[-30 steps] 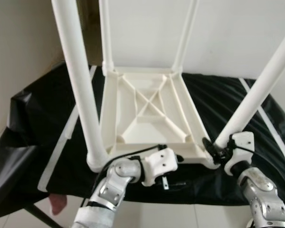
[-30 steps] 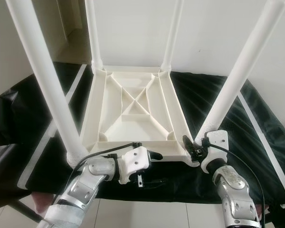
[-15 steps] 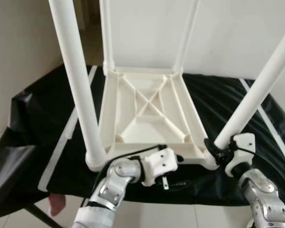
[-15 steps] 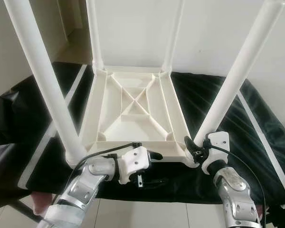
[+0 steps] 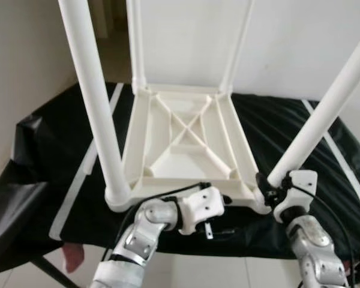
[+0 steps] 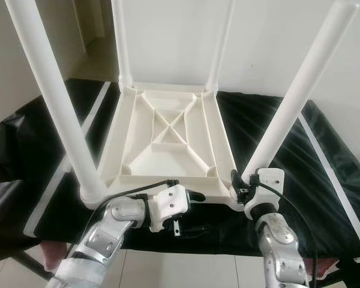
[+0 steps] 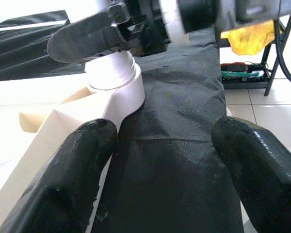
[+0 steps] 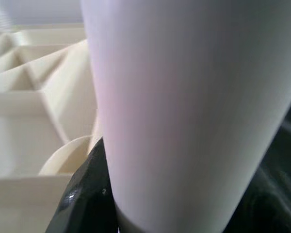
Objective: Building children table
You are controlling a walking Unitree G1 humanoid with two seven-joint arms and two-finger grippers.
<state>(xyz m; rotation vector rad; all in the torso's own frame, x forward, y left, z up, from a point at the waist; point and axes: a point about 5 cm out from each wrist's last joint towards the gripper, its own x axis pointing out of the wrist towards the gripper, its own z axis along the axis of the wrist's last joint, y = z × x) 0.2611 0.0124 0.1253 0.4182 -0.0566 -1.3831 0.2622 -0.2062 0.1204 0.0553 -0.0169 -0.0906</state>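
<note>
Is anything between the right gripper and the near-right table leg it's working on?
Nothing visible. The right gripper is already at the base of the near-right leg, where it enters the upturned tabletop; the right wrist view shows a finger against it.

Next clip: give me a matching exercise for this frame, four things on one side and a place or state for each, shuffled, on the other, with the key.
Things:
1. Table top
2. Near right leg
3. Left end effector
4. Black cloth

Places or states:
A. Fingers spread apart at the table's near edge
B. Lies upside down, ribbed underside up
C. Covers the work surface under the table
D. Clasped near its base by the right end effector

Pairs: 1-B, 2-D, 3-A, 4-C
</note>
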